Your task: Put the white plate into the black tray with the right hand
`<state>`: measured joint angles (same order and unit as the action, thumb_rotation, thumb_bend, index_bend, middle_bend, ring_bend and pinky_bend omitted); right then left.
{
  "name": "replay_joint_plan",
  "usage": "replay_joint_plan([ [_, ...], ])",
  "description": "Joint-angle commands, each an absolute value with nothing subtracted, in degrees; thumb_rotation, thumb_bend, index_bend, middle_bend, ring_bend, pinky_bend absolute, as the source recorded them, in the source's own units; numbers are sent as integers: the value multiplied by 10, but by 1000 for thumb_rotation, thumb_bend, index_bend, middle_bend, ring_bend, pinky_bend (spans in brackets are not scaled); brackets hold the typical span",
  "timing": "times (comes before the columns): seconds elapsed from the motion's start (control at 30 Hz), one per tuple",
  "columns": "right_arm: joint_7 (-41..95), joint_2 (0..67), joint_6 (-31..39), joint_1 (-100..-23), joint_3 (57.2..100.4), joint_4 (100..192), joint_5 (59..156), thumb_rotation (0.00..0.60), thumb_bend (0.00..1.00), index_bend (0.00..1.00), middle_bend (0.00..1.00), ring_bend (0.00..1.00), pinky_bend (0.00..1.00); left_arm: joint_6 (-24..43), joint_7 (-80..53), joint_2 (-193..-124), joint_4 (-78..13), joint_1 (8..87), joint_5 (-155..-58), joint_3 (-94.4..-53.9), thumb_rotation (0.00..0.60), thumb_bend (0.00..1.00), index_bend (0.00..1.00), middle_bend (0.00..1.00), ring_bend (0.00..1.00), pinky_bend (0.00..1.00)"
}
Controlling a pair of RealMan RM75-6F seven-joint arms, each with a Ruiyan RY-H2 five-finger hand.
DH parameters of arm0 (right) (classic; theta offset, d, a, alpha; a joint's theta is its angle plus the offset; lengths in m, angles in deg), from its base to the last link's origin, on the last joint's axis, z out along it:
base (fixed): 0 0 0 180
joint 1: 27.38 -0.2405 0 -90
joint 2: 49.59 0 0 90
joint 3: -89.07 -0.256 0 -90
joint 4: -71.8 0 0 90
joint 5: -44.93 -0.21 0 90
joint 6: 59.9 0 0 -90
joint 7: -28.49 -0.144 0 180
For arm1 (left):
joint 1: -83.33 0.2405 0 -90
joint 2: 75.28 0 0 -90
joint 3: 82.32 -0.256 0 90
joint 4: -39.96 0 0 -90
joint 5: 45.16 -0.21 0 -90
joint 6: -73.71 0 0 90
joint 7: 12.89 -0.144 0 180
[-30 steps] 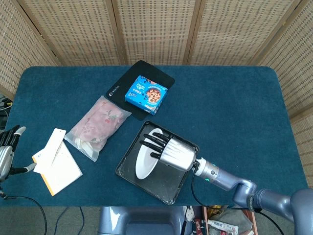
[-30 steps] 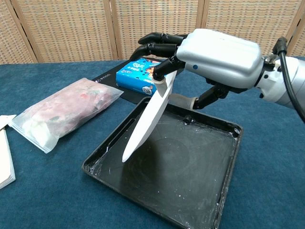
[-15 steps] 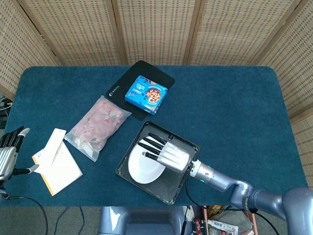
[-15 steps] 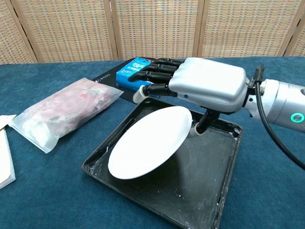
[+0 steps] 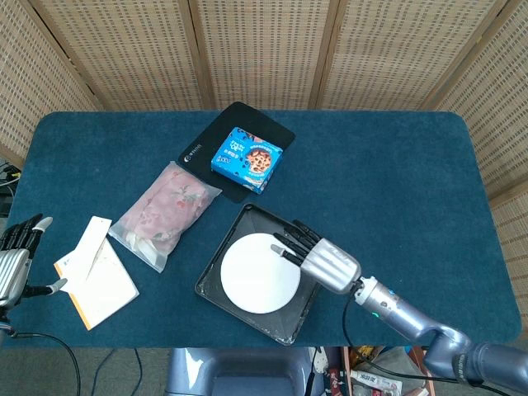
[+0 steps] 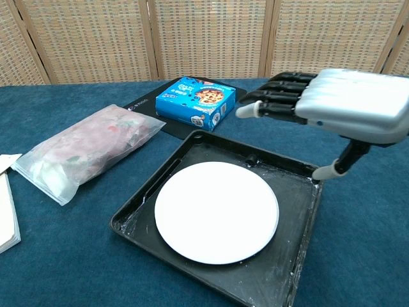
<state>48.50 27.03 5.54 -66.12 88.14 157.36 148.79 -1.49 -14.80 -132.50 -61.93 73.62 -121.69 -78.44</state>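
Observation:
The white plate lies flat inside the black tray near the table's front edge. My right hand hovers above the tray's right side, fingers stretched out and apart, holding nothing and clear of the plate. My left hand hovers at the far left edge of the table in the head view, fingers spread and empty.
A blue cookie box sits on a black mat behind the tray. A clear bag with pink contents lies to the tray's left. A notepad with white paper lies near my left hand.
The plate went from tilted in my right hand's grip to lying flat in the tray. My right hand let go and drew back to the right, above the tray's edge.

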Motion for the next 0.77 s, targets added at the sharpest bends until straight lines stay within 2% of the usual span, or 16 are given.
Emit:
replay_joint_plan([
  [0.03,506,220,71,-625,903,1588,1467,600,0,0,0,0,0,-21,-147,-1322,-623,739,-1224,-787,600,0,0,0,0,0],
  [0.17,506,173,88,-583,914,1606,1426,600,0,0,0,0,0,-35,-140,-1317,-630,746,-1243,-792,600,0,0,0,0,0],
  [0.27,479,155,133,-531,906,1607,1361,600,0,0,0,0,0,-68,-138,-1316,-634,760,-1267,-797,600,0,0,0,0,0],
  [0.47,430,167,196,-467,891,1612,1298,600,0,0,0,0,0,-100,-132,-1319,-631,775,-1303,-807,600,0,0,0,0,0],
  [0.77,351,206,282,-398,875,1600,1279,600,0,0,0,0,0,-120,-130,-1323,-625,787,-1326,-816,600,0,0,0,0,0],
])
